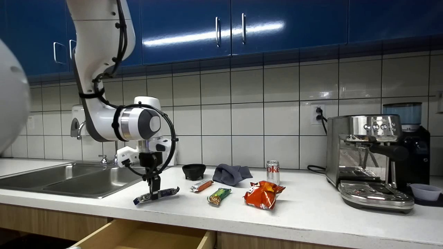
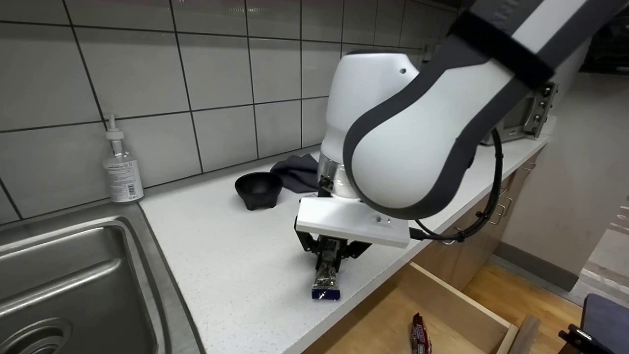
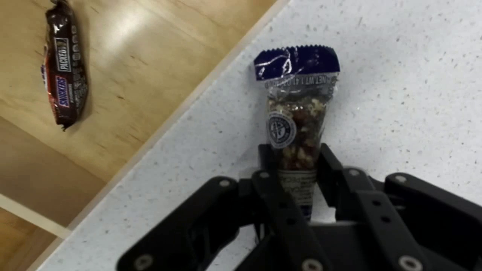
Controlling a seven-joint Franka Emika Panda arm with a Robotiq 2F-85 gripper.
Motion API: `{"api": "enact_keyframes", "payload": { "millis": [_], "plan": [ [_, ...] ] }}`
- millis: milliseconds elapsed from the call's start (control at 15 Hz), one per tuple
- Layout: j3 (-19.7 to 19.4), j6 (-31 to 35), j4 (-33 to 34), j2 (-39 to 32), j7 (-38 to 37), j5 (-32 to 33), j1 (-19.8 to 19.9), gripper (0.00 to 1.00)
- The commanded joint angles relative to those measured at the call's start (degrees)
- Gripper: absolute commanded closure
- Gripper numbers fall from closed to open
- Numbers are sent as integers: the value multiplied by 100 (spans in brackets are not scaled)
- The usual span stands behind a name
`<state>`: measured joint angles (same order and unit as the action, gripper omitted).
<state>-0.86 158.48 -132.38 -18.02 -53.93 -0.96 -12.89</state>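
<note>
Your gripper [image 3: 295,160] is clamped on a nut bar [image 3: 299,116] in a clear wrapper, squeezing it from both long sides, with the wrapper's dark blue end sticking out past the grip. You have the nut bar over the table [image 3: 406,113], near its front edge; whether it touches the white surface or hangs just above, you cannot tell from these views. Beyond that edge, the open drawer [image 2: 378,327] sits lower, and a brown Snickers packet [image 3: 67,71] lies inside it. In an exterior view, you can see more snacks beside the gripper: an orange-wrapped bar [image 1: 201,186], a green-wrapped bar [image 1: 219,196] and, farther along, a crumpled orange bag [image 1: 263,194] with a Coke can [image 1: 273,173] behind it. Behind the two bars, you have a black bowl [image 1: 193,172] and a grey cloth [image 1: 232,174] near the tiled wall [image 1: 249,145]. On one side of your gripper lies the metal sink [image 2: 59,255], and well apart from it, past the can, stands an espresso machine [image 1: 349,159] with a black coffee grinder [image 1: 417,148] beside it.
</note>
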Motion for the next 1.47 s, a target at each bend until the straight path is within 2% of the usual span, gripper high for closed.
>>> {"api": "enact_keyframes", "payload": {
  "millis": [0, 533, 933, 1400],
  "plan": [
    [29, 215, -813, 793, 9, -64, -22, 92],
    [144, 125, -1845, 1527, -148, -38, 135, 92],
    [221, 73, -2210, 1444, -48, -373, 224, 92],
    [219, 84, -2343, 1265, -29, -793, 313, 92]
  ]
}}
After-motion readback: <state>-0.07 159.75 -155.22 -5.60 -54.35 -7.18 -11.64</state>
